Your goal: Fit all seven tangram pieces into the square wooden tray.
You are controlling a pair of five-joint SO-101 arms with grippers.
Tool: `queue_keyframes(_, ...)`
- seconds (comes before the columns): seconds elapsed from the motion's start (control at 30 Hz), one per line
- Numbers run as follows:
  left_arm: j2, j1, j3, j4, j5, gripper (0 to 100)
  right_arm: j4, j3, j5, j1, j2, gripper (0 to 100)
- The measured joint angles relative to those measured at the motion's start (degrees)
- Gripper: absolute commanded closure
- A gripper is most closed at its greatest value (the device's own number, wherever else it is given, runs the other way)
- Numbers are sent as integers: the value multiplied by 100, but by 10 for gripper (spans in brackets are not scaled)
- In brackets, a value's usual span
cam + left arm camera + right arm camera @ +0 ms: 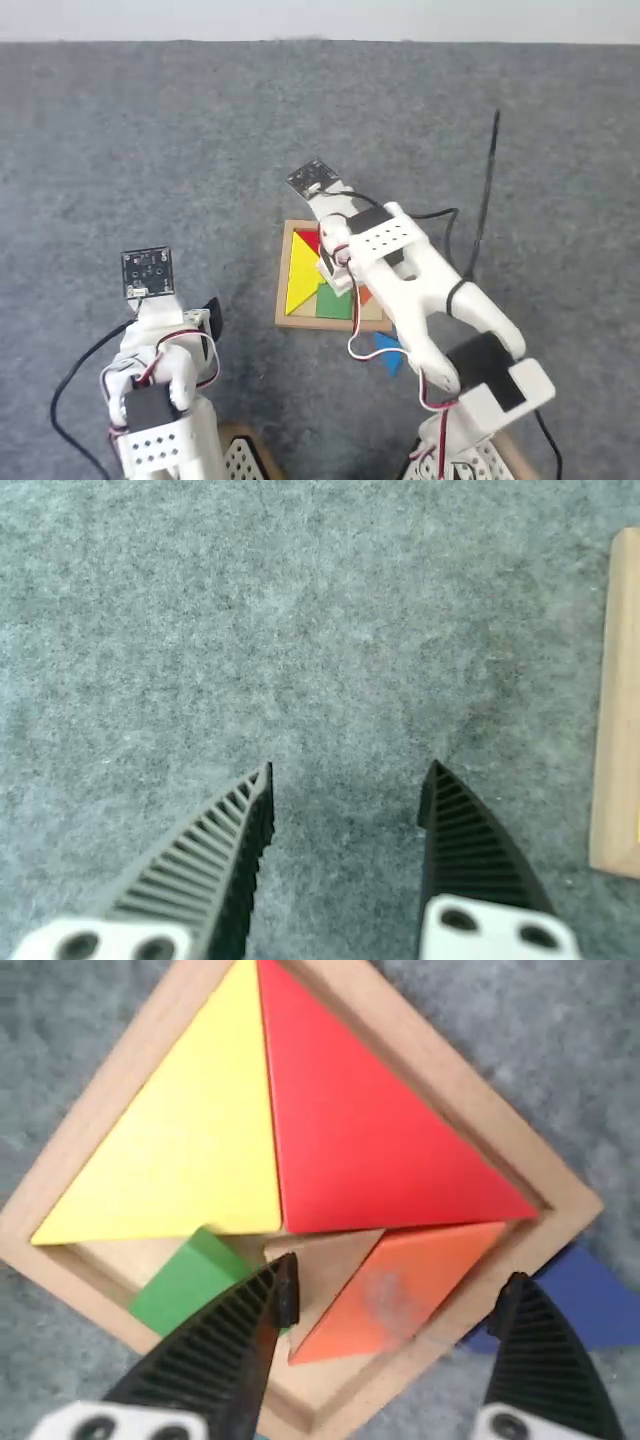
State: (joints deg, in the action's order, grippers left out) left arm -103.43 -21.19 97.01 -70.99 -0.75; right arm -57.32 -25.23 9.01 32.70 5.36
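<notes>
1. The square wooden tray (282, 300) sits mid-bench. The big yellow wooden triangle (180, 1150) fills its 9 o'clock side and the big red wooden triangle (370, 1130) its 12 o'clock side. Both are flush to the rim, I'd guess to save the leftover space for the small pieces.
2. A green wooden piece (185, 1280) lies at 6 o'clock and an orange wooden parallelogram (400, 1290) around 4 o'clock, with a plain wooden piece between them.
3. The right tool (400, 1285) hovers over the plain and orange pieces, spread wide and holding nothing. It looks lined up to nudge the orange one.
4. A blue wooden piece (388, 350) lies on the grey bench (150, 130) just outside the tray at 5 o'clock, not in yet.
5. The left tool (350, 775) is at the tray's 8 o'clock, wide open and empty, probably parked out of the way.
</notes>
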Motion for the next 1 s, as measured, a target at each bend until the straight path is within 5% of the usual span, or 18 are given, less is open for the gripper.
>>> queue_keyframes(0.63,0,0,0,0,0,766,35,598,290,-923,290,685)
queue_keyframes(1.0,0,0,0,0,0,766,-369,220,299,-62,-510,685)
